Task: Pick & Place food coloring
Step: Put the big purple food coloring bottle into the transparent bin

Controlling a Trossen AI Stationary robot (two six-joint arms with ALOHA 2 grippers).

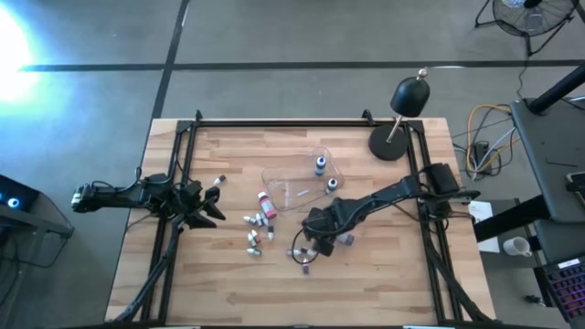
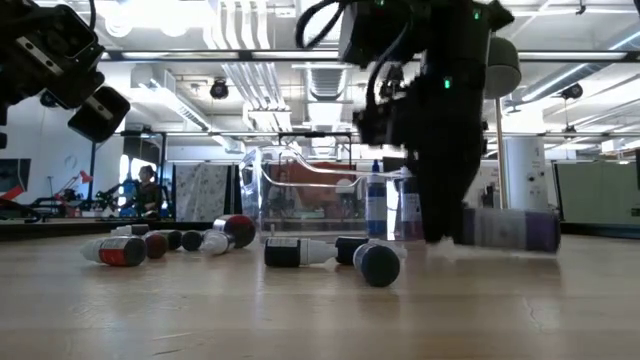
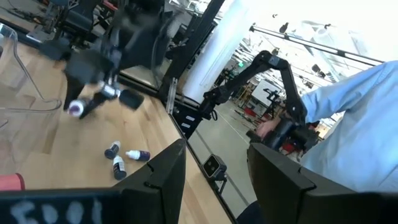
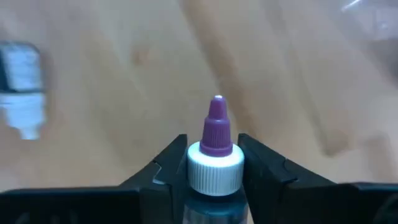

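Several tiny food coloring bottles (image 1: 253,239) lie on their sides on the wooden table, a red one (image 1: 266,206) among them; in the low view they show as a row (image 2: 300,252). Two more stand upright in the clear tray (image 1: 283,178). My right gripper (image 1: 311,247) is low over the table, near side of the tray, shut on a bottle with a purple tip (image 4: 216,127). My left gripper (image 1: 215,196) hovers open at the table's left side and holds nothing (image 3: 211,171). One small bottle (image 1: 219,180) lies just beyond it. My right gripper pinches the bottle between its two fingers (image 4: 168,165) at the white collar (image 4: 216,167) just below the purple tip. The tip sticks out forward past the fingertips. In the left wrist view the bottle (image 3: 76,108) slants downward close over the table; whether it touches the wood does not show.
A black domed lamp (image 1: 402,114) stands at the far right corner. A purple-labelled bottle (image 2: 510,228) is in the right gripper. Black frame rails run along the table's left and right sides. A person in a light blue sleeve (image 3: 354,124) is beyond the table's edge.
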